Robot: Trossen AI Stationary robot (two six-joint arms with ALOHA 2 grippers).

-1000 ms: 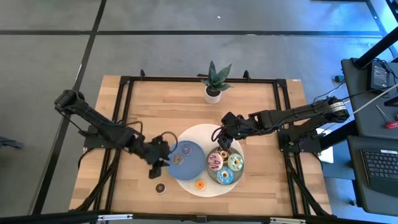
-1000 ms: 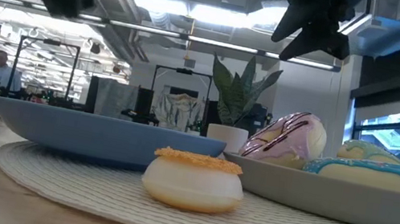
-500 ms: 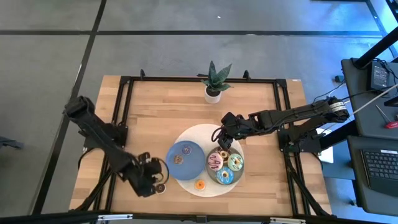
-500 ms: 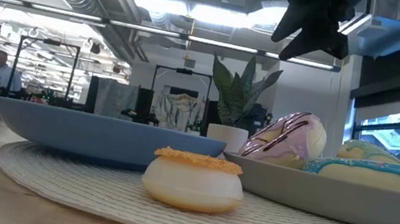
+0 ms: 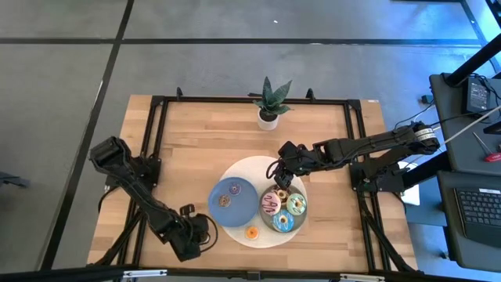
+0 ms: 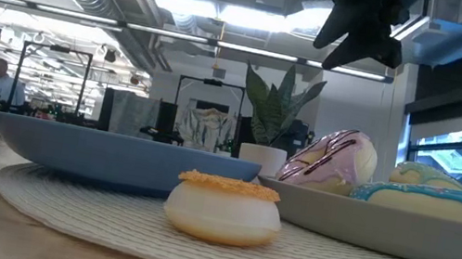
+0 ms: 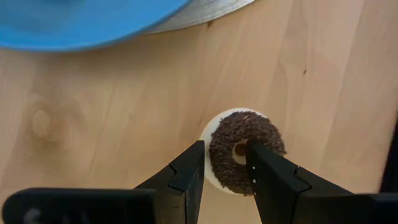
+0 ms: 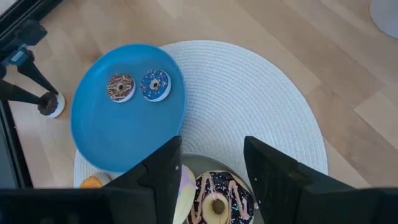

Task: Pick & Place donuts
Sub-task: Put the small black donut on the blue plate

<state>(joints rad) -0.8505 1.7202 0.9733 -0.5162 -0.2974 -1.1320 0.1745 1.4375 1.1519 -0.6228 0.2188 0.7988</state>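
A brown sprinkled mini donut (image 7: 245, 149) lies flat on bare wood, left of the white mat. My left gripper (image 7: 225, 149) is open above it and hides it in the high view (image 5: 203, 234). Two mini donuts (image 8: 120, 87) (image 8: 155, 84) rest on the blue plate (image 5: 221, 215). An orange mini donut (image 6: 223, 208) sits on the mat. Larger iced donuts (image 5: 272, 204) (image 5: 296, 204) (image 5: 282, 222) fill the grey plate. My right gripper (image 8: 211, 155) hangs open above that plate (image 5: 279, 176). My left gripper comes from above, pointing down, astride one side of the brown mini donut's ring (image 7: 219, 155). One fingertip (image 7: 194, 163) stands outside the rim and the other (image 7: 256, 160) at the centre hole. I cannot tell whether they touch it. The donut lies flat on the wood.
A round white woven mat (image 5: 250, 168) carries both plates. A potted plant (image 5: 268, 106) stands near the table's far edge. Black frame rails (image 5: 160, 141) run along the table's sides. Bare wood lies left of the mat and toward the far left corner.
My left gripper has left the blue plate's left rim, swung toward the table's near edge and come down over the brown mini donut on the wood. The right arm and all donuts have stayed put.
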